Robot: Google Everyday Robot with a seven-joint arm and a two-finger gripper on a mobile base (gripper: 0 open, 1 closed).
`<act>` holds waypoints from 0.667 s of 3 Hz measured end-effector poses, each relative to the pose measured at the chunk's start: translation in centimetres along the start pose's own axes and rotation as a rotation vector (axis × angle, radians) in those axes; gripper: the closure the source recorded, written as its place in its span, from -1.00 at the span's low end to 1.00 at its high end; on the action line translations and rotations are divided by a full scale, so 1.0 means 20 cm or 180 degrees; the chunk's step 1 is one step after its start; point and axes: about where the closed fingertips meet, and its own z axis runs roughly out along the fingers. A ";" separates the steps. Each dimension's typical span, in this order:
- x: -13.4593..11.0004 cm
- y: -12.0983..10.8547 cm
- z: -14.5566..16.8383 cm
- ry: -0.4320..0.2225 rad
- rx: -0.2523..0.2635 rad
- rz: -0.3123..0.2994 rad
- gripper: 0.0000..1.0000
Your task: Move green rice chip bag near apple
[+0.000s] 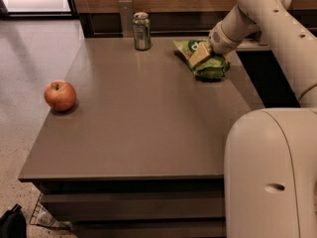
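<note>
The arm (pixel 262 11) comes in from the upper right, its thick pale link sloping down and to the left over the worktop's (pixel 143 118) right edge. It narrows at the wrist, and the end effector (pixel 201 55) sits low at the worktop's far right corner. The end effector's tan tip lies on top of the bag (pixel 214 68), touching it. Whether it is apart, together or clamped on the bag, I cannot tell.

The bag lies crumpled on the worktop near the far right corner, its logo end pointing toward the far edge. A can (pixel 141 31) stands upright near the middle of the far edge, left of the bag and apart from it. The apple (pixel 60 95) rests by the left edge, about halfway along it, well apart from the bag. The robot's pale body (pixel 270 177) fills the near right, past the near right corner.
</note>
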 end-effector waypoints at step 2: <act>-0.02 0.01 -0.04 0.0000 0.0000 0.0000 1.00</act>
